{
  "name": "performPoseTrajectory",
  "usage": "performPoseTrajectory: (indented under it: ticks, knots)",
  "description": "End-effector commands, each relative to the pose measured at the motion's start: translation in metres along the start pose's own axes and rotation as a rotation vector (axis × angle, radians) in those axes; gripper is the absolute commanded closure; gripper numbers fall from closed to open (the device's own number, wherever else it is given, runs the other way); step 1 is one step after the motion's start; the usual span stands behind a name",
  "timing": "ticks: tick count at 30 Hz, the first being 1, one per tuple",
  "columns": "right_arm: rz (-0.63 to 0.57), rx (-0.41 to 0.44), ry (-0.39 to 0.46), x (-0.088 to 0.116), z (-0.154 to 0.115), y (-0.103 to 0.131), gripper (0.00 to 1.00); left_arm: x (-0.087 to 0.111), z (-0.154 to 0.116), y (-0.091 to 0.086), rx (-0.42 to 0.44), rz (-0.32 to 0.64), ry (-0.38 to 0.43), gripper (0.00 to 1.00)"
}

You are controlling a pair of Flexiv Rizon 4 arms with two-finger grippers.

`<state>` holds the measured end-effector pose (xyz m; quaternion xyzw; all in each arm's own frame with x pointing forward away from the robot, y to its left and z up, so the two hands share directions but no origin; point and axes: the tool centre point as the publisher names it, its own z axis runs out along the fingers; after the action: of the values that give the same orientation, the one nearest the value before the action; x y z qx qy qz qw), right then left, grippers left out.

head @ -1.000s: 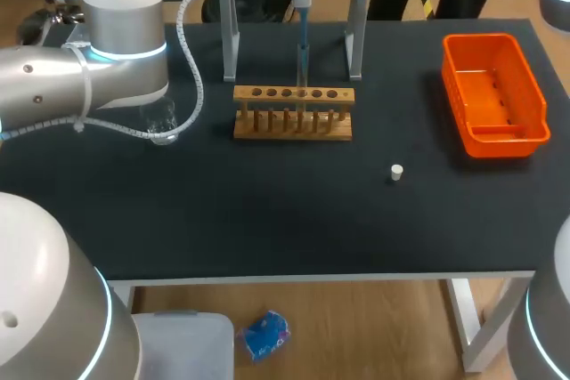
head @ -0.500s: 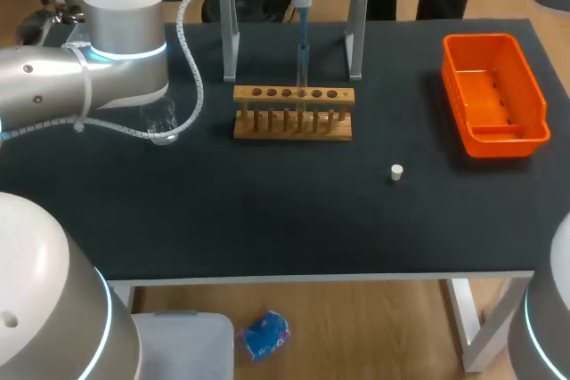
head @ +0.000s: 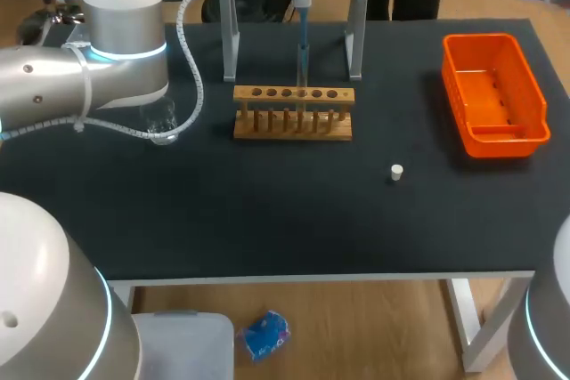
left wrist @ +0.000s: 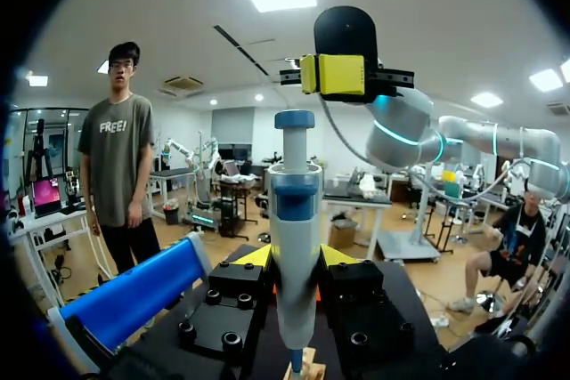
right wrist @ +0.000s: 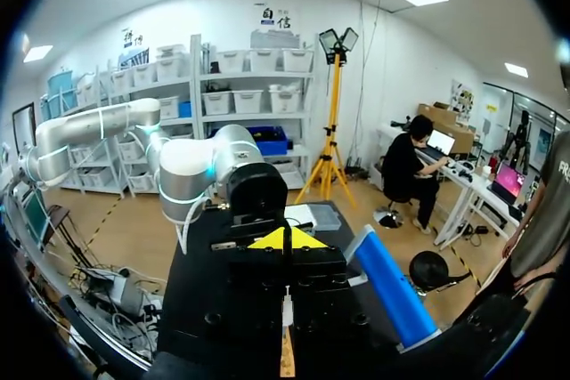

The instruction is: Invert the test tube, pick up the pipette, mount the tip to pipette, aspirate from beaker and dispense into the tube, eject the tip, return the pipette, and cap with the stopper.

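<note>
- The clear glass beaker [head: 160, 120] is standing on the black table [head: 267, 211], off to the side of the left gripper [left wrist: 294, 260] and well below it. Whether liquid has been drawn from it cannot be told.
- The left gripper's fingers are clamping the blue-and-white plastic pipette [left wrist: 295, 211] from both sides, so pick-up is judged done.
- Below that gripper, the pipette's thin lower end is reaching down to the holes of the wooden test tube rack [head: 294, 124]. I am judging a tip to be mounted and dispensing to be in hand. The tube itself cannot be made out.
- The small white stopper [head: 396, 172] is lying loose on the table, well apart from both grippers, so capping is outstanding.
- The orange plastic tray [head: 534, 86] is sitting further right, far from the pipette. Tip ejection and pipette return are judged to be remaining.
- The right gripper [right wrist: 285, 242] is facing the left arm, and its yellow tips are appearing to meet on nothing.
</note>
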<state>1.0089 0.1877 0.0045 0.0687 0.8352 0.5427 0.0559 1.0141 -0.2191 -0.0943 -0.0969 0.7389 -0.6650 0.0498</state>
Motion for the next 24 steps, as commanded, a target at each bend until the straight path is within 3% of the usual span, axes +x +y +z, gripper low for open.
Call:
performPoseTrajectory:
  ticks: [1,24]
  knots:
    - [0.001,0.003,0.006,-0.001,0.001,0.0,1.0,0.0,0.0,0.0,0.0,0.001,-0.001,1.0]
    - [0.024,0.03,0.021,0.005,0.008,-0.012,1.0,0.0,0.0,0.0,0.0,0.001,-0.001,1.0]
